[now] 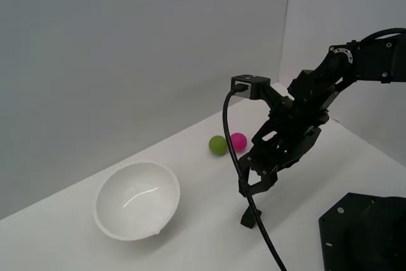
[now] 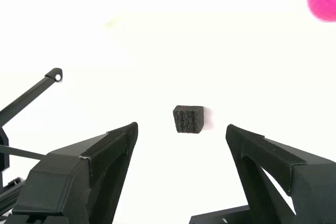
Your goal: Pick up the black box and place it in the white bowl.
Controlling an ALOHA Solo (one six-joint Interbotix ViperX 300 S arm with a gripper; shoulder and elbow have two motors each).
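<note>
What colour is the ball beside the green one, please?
Pink ball, clearest in the exterior view.

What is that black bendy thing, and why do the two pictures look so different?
The black bendy thing is a robot arm. Its pinching end, the tool, has two fingers, a bit like tongs.

One picture comes from a camera standing off to the side, so you see much of the arm. The other comes from a camera riding on the arm's wrist, looking down past the two fingers.

On the white table sit a big white bowl, a green ball and a pink ball close together, and a tiny black box.

The tool holds nothing right now. Its fingers are spread open, with the black box lying on the table ahead of the gap between them.
</note>
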